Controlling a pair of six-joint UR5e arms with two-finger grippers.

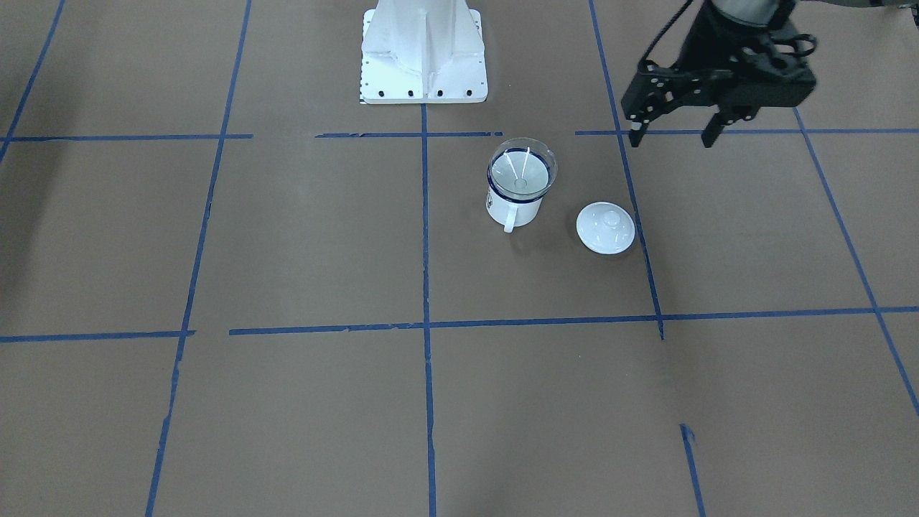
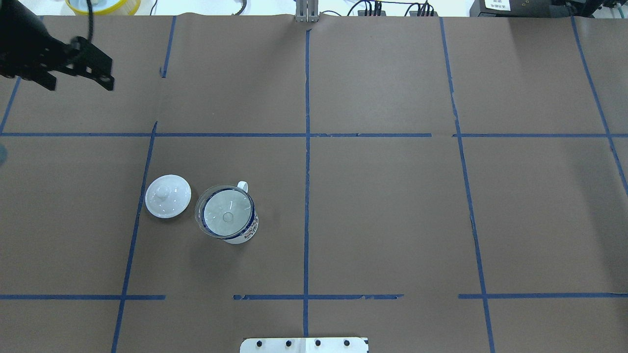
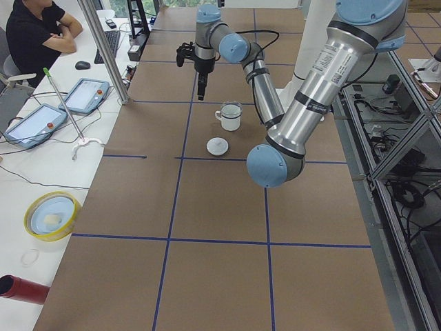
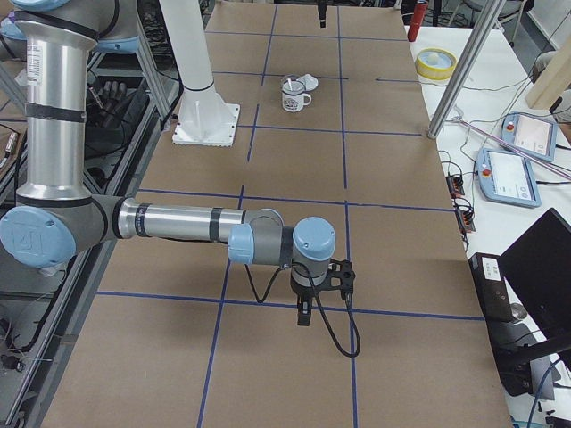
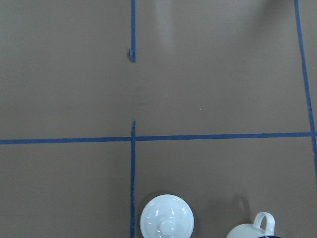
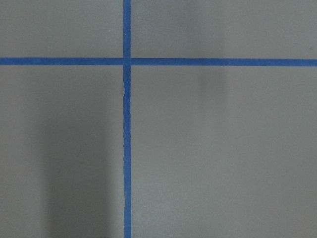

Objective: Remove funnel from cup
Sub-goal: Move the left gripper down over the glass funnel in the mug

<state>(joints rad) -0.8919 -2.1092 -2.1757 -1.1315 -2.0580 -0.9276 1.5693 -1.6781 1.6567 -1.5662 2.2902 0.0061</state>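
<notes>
Funnel [image 1: 522, 172] sat in the cup [image 1: 512, 208]; left gripper [image 1: 673, 136], jaws apart, hung at two o'clock, front view; you needed a straight lift.

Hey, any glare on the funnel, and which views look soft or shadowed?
Front-facing view: two white glare streaks on the funnel. Overhead view: only faint glints there. Right wrist view: soft, with a broad shadow band on the table. Left wrist view: sharp, cup cropped at the bottom edge.

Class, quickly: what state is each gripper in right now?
Left gripper: open, holding nothing.
Right gripper: open, holding nothing.
</notes>
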